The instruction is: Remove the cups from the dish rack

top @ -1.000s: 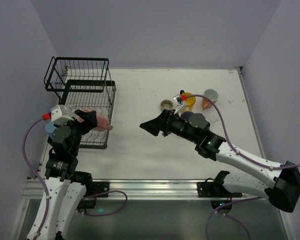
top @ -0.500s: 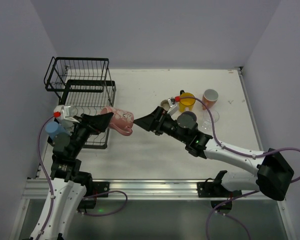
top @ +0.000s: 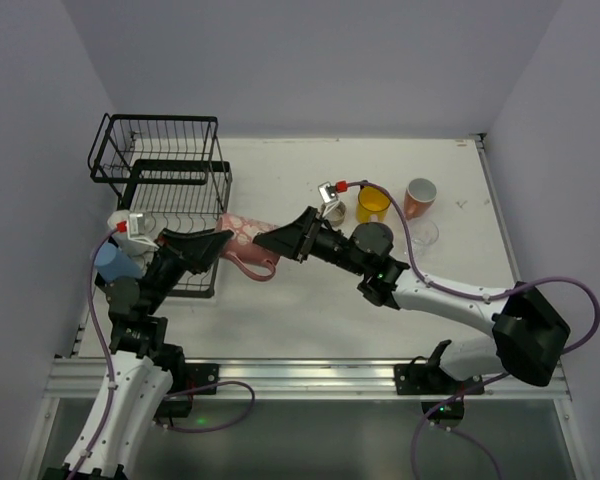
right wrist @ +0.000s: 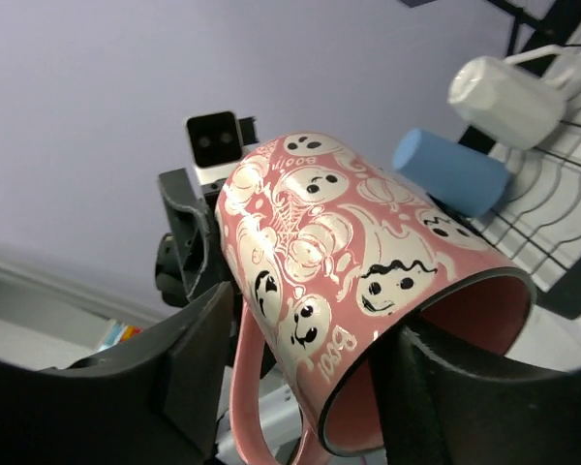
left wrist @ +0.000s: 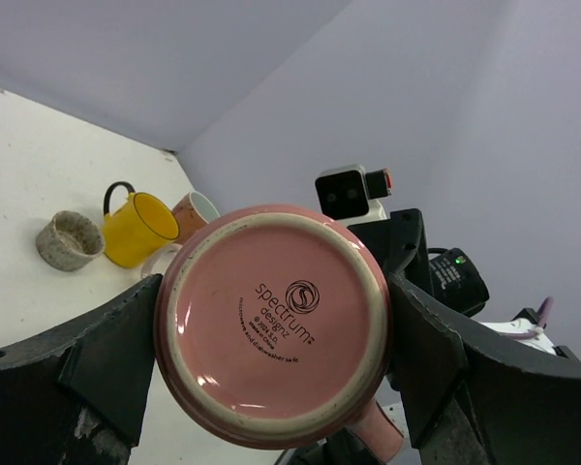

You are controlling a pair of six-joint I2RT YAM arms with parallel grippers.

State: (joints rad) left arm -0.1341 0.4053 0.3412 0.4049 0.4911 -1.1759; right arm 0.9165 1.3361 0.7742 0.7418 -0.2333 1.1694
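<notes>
Closing since the earlier view, my right pincer has yet to clasp the pink mug at its rim end. My left pincer clamps its base, above the desk just beside the dish rack.

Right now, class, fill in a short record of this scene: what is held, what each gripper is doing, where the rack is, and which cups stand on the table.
held item: pink ghost-print mug, on its side between the grippers
left gripper: shut on the mug's base end
right gripper: fingers flank the rim end; grip uncertain
dish rack: far left
on the table: yellow mug, salmon-orange cup, clear glass, speckled beige cup
</notes>
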